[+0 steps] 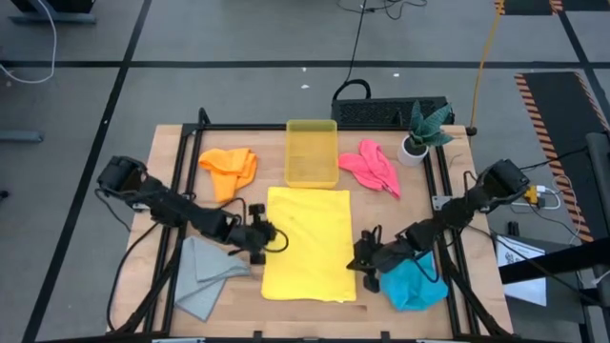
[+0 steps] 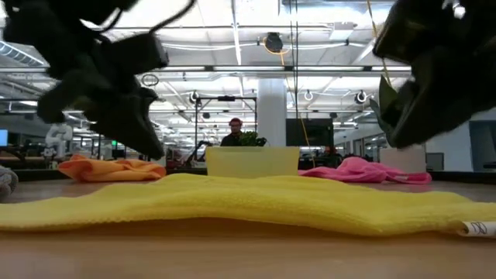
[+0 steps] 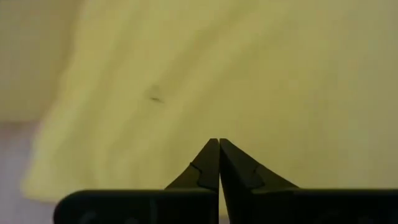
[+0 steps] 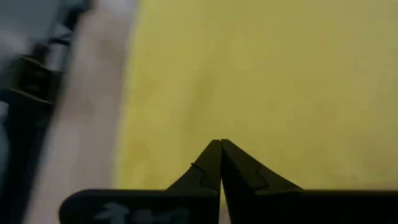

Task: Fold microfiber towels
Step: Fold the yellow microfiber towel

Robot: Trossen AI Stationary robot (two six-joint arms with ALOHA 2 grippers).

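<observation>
The yellow towel [image 1: 307, 243] lies spread flat in the middle of the table, with its near edge [image 2: 256, 213] close to the low camera. My left gripper [image 1: 274, 234] is shut and hangs just above the towel's left edge [image 3: 219, 142]. My right gripper [image 1: 358, 259] is shut too, above the towel's right edge [image 4: 220, 143]. In the low view both grippers [image 2: 151, 146] [image 2: 390, 133] are clear of the cloth and hold nothing. The orange towel [image 1: 229, 168] and the pink towel [image 1: 374, 167] lie crumpled at the back. The grey towel [image 1: 205, 276] and the blue towel [image 1: 416, 284] lie near the front corners.
A translucent yellow bin [image 1: 312, 152] stands behind the yellow towel, between the orange and pink ones. A potted plant [image 1: 422, 131] stands at the back right corner. A black frame [image 1: 315, 127] runs along the table's back and sides. The blue towel lies under my right arm.
</observation>
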